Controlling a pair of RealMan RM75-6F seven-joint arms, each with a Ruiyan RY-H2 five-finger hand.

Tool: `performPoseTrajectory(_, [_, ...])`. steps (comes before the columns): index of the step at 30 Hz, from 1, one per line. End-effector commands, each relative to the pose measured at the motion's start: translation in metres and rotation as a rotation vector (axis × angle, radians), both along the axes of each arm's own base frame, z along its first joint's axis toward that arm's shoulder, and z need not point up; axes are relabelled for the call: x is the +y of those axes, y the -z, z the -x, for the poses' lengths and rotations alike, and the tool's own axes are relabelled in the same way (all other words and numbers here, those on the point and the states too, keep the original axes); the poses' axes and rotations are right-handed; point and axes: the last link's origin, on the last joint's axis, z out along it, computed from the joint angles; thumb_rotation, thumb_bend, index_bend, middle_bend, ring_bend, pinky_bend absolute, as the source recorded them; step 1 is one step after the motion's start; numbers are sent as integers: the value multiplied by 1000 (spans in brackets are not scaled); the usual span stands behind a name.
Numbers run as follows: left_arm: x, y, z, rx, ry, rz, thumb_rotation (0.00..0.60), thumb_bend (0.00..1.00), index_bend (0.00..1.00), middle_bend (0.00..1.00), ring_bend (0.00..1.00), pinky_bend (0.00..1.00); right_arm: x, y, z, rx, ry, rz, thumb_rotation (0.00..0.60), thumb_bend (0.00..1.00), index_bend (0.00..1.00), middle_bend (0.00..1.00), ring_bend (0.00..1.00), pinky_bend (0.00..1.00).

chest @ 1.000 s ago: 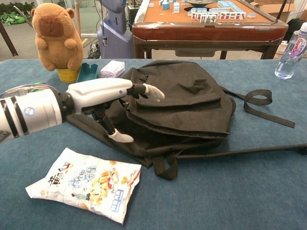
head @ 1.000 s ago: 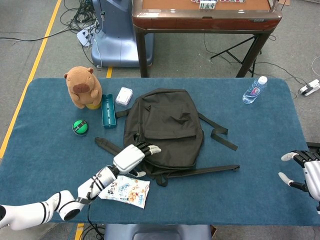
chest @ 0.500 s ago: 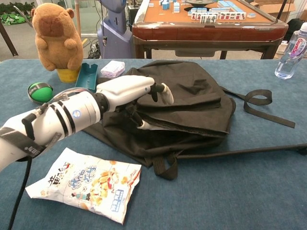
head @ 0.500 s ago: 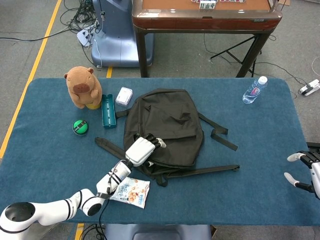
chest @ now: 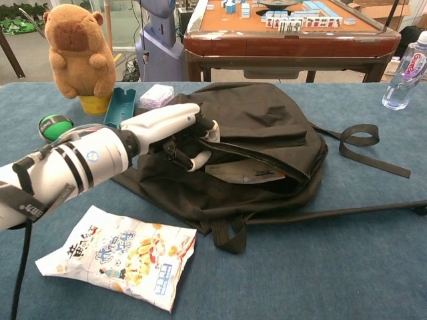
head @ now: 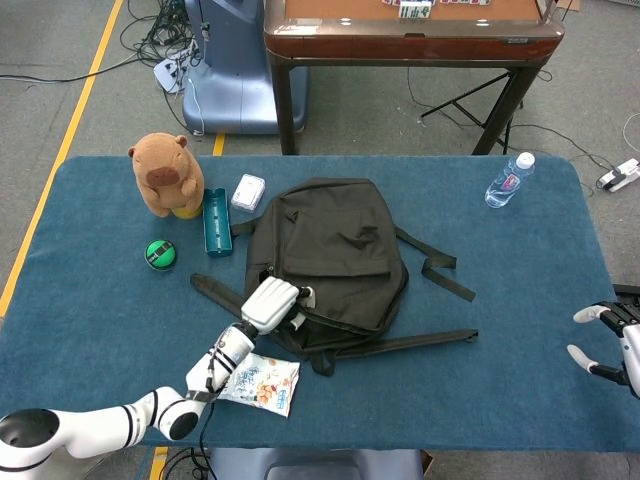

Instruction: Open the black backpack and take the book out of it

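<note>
Lay flat mid-table, the black backpack (chest: 267, 127), limp soft fabric, its near edge lifted into a gaping slot. Inside that slot, a pale flat corner showing, likely the book (chest: 248, 173), still well within the bag. Judged stiff and moderately heavy against the floppy cloth, smooth-covered and apt to slide; best pinched at the exposed corner or along the near edge, flat between thumb and fingers, with the flap kept raised so the fabric would not drag on it.

At the opening's left end, the left hand (chest: 183, 130), fingers (chest: 200, 159) on top of the upper lip of fabric, thumb under it, apparently pinching it and propping it up; whether truly clamped could not be told. Not touching the book. Far off at the table's right edge, the right hand (head: 610, 335), fingers spread apart, holding nothing
</note>
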Motion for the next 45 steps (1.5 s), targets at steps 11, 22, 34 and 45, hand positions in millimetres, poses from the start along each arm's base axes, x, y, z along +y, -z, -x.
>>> performPoseTrajectory(11, [-49,-43,10,-36,2,209,600,556,731,738,676,648,1,1,-3,3,-6,-3,600,161,436,435,352,395])
performPoseTrajectory(22, [-10,-60,-26,-210,-156,216,600,554,716,738,673,649,-3,19,-19,5,-81,-136,600,163,435,435,352,395])
performPoseTrajectory(34, [43,-53,-37,-154,-349,108,600,553,698,738,674,652,-32,84,-86,28,-351,-466,600,170,436,435,352,395])
performPoseTrajectory(45, [65,-57,-28,49,-476,-111,600,553,677,737,674,655,-50,136,-139,101,-528,-557,600,186,436,435,348,395])
